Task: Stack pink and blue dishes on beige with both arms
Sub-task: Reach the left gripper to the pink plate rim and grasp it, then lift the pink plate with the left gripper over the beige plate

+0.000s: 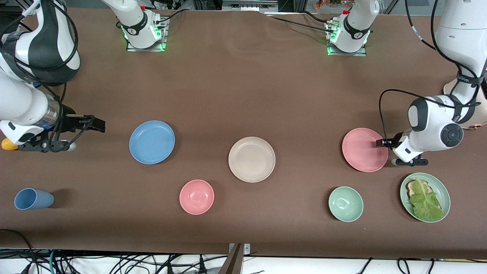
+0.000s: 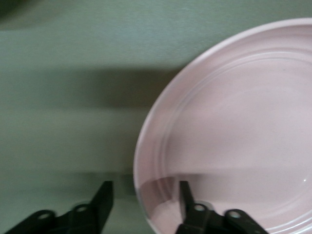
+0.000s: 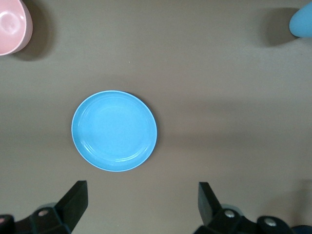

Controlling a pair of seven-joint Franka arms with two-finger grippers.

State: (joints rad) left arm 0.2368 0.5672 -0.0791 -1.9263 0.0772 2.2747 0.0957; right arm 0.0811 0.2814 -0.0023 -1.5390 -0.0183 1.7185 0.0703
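The salmon pink plate (image 1: 363,150) (image 2: 234,126) lies toward the left arm's end of the table. My left gripper (image 1: 380,143) (image 2: 144,187) is low at its rim and open, one finger over the plate's inside and the other outside, so the rim sits in the gap. The sky blue plate (image 1: 152,142) (image 3: 114,130) lies toward the right arm's end. My right gripper (image 1: 95,125) (image 3: 141,186) hangs open and empty above bare table beside it. Between the two plates, slightly nearer the front camera, rests the empty beige plate (image 1: 252,159).
Nearer the front camera stand a pink bowl (image 1: 196,196), a green bowl (image 1: 346,204), a pale green plate (image 1: 446,194) with lettuce on bread, and a blue cup (image 1: 33,199) on its side. A yellow object (image 1: 7,144) shows under the right arm.
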